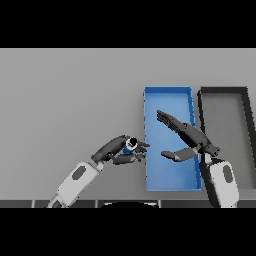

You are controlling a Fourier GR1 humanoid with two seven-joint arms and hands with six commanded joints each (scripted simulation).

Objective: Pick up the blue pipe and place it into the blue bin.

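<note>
The blue pipe is a short blue piece with a dark end, held just left of the blue bin's left wall. My left hand is curled round it, with fingers above and below it. The blue bin is a long rectangular tray lying lengthwise away from me at centre right. My right hand hovers over the bin's middle with straight fingers pointing left and the thumb spread below; it holds nothing.
A dark grey bin stands directly right of the blue bin, its walls close to my right forearm. Bare grey table stretches to the left and beyond both bins.
</note>
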